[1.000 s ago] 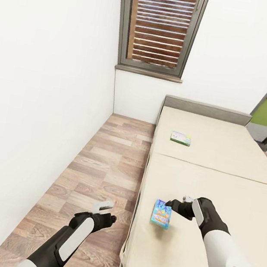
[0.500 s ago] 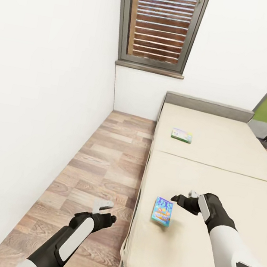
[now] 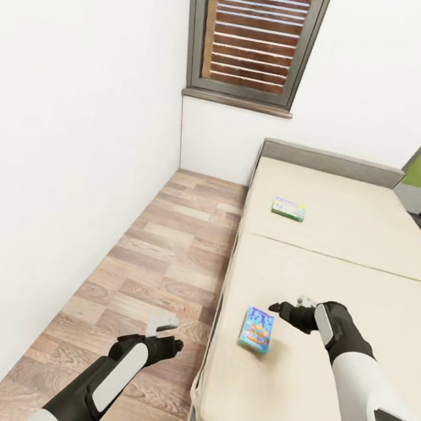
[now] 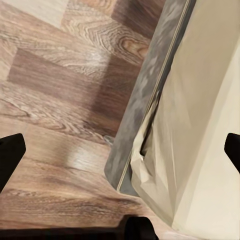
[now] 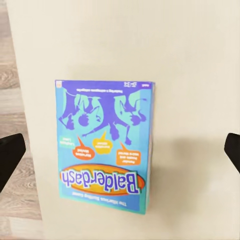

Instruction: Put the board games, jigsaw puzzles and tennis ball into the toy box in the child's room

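Observation:
Two board games lie on the beige bed (image 3: 318,381). A blue Balderdash box (image 3: 256,329) (image 5: 102,145) lies flat near the bed's left edge. A smaller green box (image 3: 288,208) lies farther up the mattress. My right gripper (image 3: 284,311) (image 5: 120,150) hovers open just right of the blue box, its fingertips (image 5: 10,152) spread wider than the box and not touching it. My left gripper (image 3: 164,323) (image 4: 120,152) is open and empty over the wood floor beside the bed's near corner. The table, toy box, jigsaw puzzles and tennis ball are out of view.
A white wall (image 3: 70,144) runs close on the left, leaving a strip of wood-plank floor (image 3: 169,251) between it and the bed. A shuttered window (image 3: 254,35) sits in the far wall above the grey headboard (image 3: 329,162). The bed's grey frame corner (image 4: 135,145) is near my left gripper.
The head view has tilted slightly. My right gripper has drawn a little away from the blue box, up the bed. The left arm and both boxes have stayed put.

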Motion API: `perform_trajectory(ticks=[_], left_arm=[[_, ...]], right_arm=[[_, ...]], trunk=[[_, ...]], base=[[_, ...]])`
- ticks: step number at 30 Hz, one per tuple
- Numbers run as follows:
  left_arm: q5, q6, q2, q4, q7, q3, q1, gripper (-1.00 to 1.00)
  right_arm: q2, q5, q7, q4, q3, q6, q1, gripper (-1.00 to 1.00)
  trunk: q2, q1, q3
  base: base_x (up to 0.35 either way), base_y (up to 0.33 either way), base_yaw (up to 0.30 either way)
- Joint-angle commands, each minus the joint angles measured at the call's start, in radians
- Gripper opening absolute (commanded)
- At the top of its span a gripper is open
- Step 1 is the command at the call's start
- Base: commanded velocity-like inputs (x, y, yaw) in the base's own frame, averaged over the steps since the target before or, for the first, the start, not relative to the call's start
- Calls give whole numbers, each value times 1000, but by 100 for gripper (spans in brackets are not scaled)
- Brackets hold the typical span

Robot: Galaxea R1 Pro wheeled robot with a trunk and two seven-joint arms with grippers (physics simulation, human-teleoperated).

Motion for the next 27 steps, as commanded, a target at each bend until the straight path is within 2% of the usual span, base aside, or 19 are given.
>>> perform_trajectory(ticks=[1,27], left_arm=[[10,1,0,-1,10,-2,-1,100],[10,1,2,-1,9,0,-1,100]], right_arm=[[0,-6,-1,-1,-3,5,0,100],[-1,-6,14,0,-3,6,-3,100]], trunk=[[0,0,-2],[0,0,-45]], base=[[0,0,0],[0,0,0]])
